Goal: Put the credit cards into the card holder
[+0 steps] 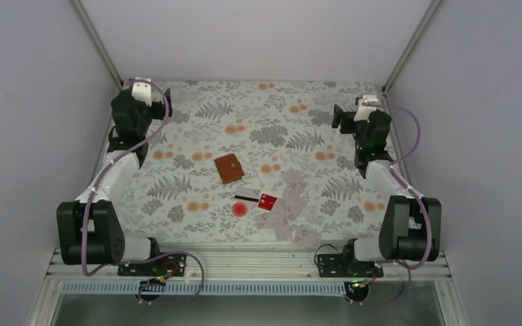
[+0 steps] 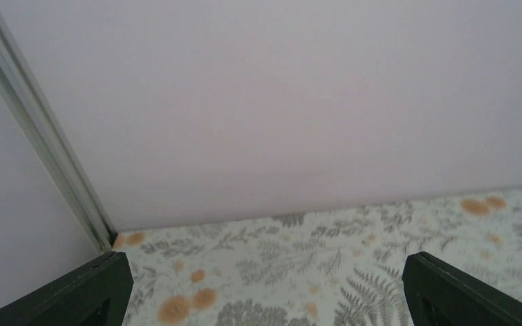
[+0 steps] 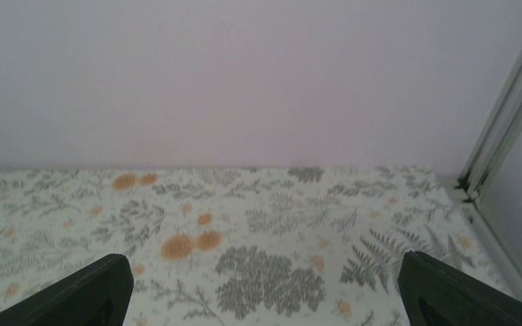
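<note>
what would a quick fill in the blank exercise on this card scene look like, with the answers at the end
The card holder is ____ in colour.
Only ____ of the credit cards is red.
The red card lies beside a white card with a ____ stripe.
The left gripper and the right gripper both stand ____, holding nothing.
Missing words: brown; one; black; open.

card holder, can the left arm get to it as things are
Probably yes: the card holder lies in the open, nothing between it and the open left pincer at the far left corner.
</note>
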`<act>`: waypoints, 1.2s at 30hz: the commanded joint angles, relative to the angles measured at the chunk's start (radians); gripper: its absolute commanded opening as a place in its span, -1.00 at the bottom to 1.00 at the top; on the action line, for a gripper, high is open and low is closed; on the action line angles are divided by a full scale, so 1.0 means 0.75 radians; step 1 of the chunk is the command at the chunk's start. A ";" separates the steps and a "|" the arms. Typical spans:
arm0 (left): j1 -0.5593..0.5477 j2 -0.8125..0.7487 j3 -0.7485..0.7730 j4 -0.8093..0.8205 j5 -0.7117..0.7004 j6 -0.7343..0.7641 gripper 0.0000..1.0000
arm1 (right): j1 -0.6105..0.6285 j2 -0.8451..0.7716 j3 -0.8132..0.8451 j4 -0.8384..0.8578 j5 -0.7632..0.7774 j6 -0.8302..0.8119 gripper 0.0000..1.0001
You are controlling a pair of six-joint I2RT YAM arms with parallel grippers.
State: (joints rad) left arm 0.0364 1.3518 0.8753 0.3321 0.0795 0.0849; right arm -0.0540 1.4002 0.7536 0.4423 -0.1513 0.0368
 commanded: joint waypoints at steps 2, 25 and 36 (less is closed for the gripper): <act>-0.002 -0.003 0.254 -0.364 0.012 -0.120 1.00 | -0.006 -0.032 0.254 -0.325 0.022 -0.040 0.99; 0.003 0.351 1.148 -1.500 0.011 -0.608 0.99 | 0.018 0.217 1.154 -1.150 -0.323 0.269 0.99; -0.260 0.143 0.569 -1.464 0.005 -0.706 0.91 | 0.408 0.290 1.026 -1.339 -0.228 0.255 0.99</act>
State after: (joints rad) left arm -0.1200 1.4994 1.4128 -0.7609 0.0715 -0.3805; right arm 0.1520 1.6222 1.5650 -0.4953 -0.3370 0.2020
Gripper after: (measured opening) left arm 0.961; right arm 0.993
